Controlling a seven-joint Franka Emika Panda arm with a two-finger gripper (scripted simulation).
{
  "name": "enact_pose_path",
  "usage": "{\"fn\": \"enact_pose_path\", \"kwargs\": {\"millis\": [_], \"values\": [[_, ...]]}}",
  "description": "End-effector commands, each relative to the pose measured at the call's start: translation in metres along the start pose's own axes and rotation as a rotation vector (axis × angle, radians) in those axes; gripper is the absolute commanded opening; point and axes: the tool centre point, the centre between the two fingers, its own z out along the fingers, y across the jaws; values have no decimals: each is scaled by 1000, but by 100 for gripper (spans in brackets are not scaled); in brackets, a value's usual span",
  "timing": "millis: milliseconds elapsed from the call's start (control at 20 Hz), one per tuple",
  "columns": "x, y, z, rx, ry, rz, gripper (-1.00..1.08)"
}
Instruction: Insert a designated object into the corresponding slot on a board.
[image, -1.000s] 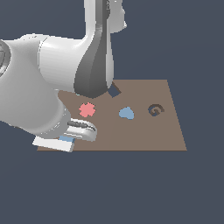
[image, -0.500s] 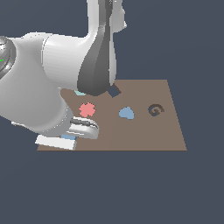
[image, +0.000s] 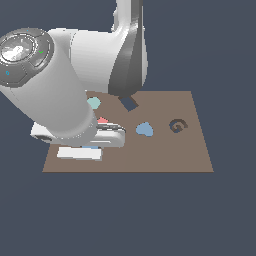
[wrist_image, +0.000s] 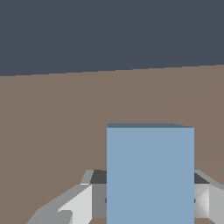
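Observation:
The light-blue rectangular block (wrist_image: 150, 166) fills the lower middle of the wrist view, standing between my two fingers (wrist_image: 87, 199), whose pads press its sides. My gripper (wrist_image: 150, 201) is shut on it. In the exterior view the gripper (image: 95, 145) is low over the front left part of the brown board (image: 165, 155); only a sliver of the block (image: 94, 147) shows under the hand. The dark navy tilted rectangular slot (image: 129, 103) lies further back, near the board's middle, partly behind the arm.
On the board are a rounded blue teardrop piece (image: 144, 129), a dark G-shaped recess (image: 177, 125), a pale teal hexagon (image: 93, 103) and a red piece (image: 102, 120) half hidden by the hand. The arm's big links cover the exterior view's left.
The hand has shifted a little towards the exterior view's right and up, away from the board's front left corner. The arm's upper links have swung to the right.

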Motion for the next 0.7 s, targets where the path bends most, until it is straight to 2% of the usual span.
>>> {"fn": "enact_pose_path", "kwargs": {"millis": [0,250,650], "values": [[-10,-11,-1,0,1,-43,-100],[-37,-35,-2,0,1,-152,-100],[-95,-73,-4,0,1,-361,-100]]}}
